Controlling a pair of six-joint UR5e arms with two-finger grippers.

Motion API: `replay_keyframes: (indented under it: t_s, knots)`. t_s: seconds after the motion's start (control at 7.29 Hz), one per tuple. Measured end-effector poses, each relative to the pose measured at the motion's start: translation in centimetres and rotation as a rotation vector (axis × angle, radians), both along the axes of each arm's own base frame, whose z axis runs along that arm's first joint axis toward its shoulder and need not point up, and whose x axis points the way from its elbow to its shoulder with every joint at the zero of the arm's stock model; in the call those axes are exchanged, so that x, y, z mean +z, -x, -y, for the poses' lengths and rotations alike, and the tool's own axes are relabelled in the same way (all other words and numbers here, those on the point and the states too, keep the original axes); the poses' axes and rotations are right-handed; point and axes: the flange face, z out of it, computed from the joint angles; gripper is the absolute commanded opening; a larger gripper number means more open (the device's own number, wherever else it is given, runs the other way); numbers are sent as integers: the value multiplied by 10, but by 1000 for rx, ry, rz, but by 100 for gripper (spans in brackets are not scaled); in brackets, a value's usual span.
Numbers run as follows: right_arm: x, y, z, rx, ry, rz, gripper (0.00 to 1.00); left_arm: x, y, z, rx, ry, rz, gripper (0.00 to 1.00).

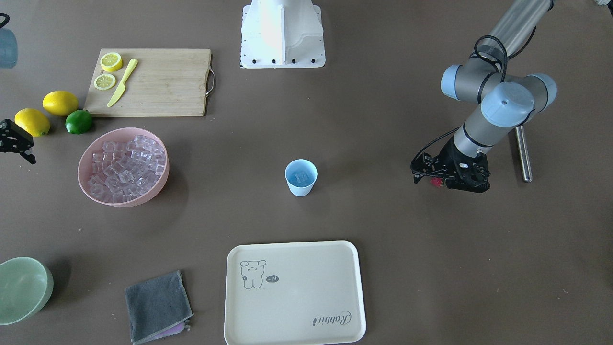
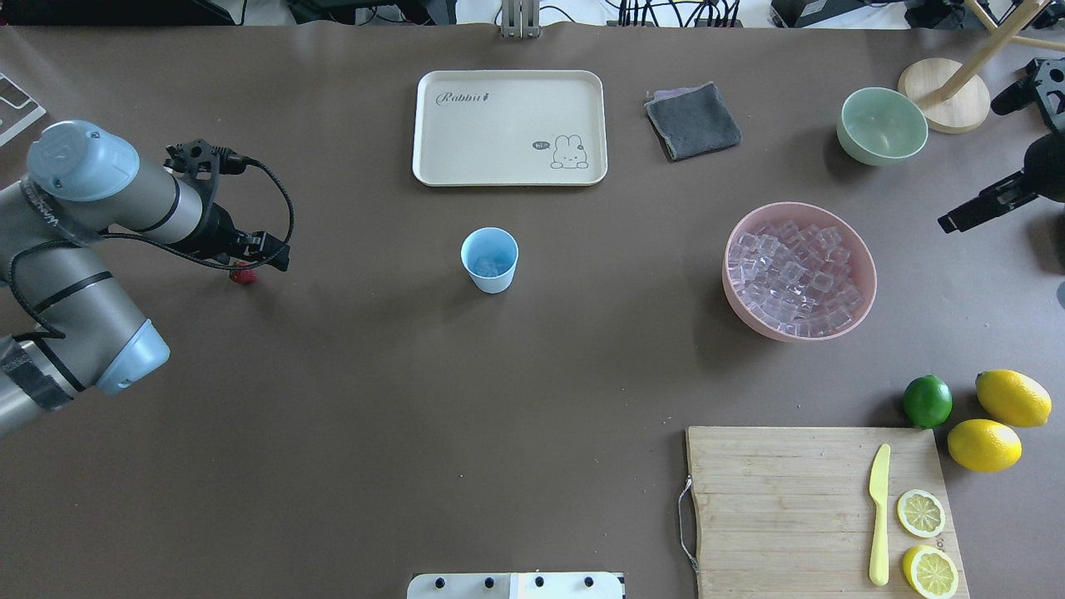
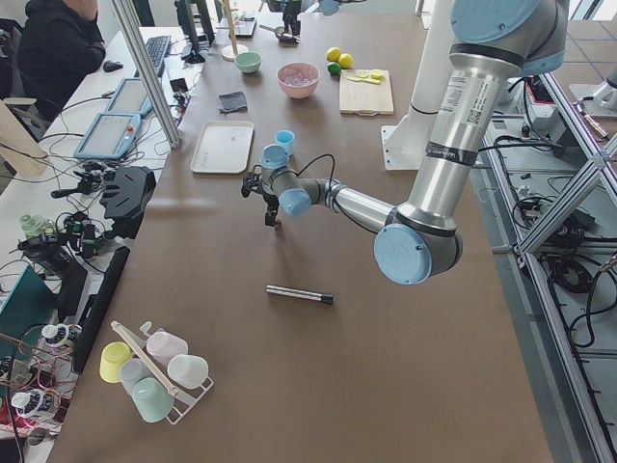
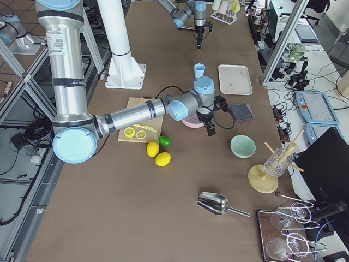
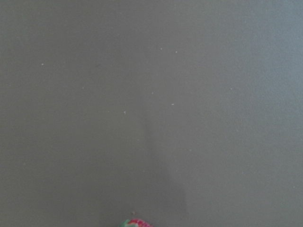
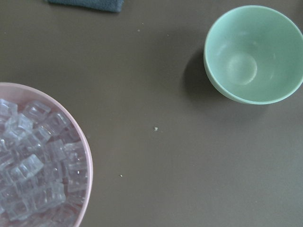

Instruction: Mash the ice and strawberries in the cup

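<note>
The light-blue cup (image 1: 300, 188) stands mid-table, also in the overhead view (image 2: 489, 279), with a few ice cubes (image 1: 301, 176) inside. Many more ice cubes (image 2: 795, 274) fill the pink bowl (image 1: 85, 184). The tiny red strawberry (image 1: 436, 182) lies at the tips of my left gripper (image 1: 438, 184), which points down at the table far from the cup. It also shows in the overhead view (image 2: 243, 274) and at the bottom edge of the left wrist view (image 5: 136, 223). I cannot tell whether the fingers are closed on it. My right gripper (image 2: 948, 223) hovers beyond the pink bowl, wide open.
A cream tray (image 1: 292, 292), a grey cloth (image 1: 158, 306) and a pale green bowl (image 1: 21, 294) lie on the operators' side. A cutting board (image 1: 163, 81) holds lemon slices and a yellow knife, with lemons and a lime (image 1: 79, 121) beside it. A metal rod (image 1: 523, 153) lies near the left arm.
</note>
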Motion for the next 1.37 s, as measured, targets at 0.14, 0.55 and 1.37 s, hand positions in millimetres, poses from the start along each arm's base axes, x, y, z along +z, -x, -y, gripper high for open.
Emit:
replay_keyframes:
  t_s: [0.14, 0.55, 1.37]
  knots:
    - [27, -27, -8, -14, -4, -24, 99, 2, -3, 3, -2, 3, 7, 97]
    - [130, -129, -31, 34, 87, -54, 99, 11, -2, 5, -12, 2, 25, 97]
    - [187, -193, -65, 113, 169, -32, 99, 15, -1, 3, -18, 1, 35, 31]
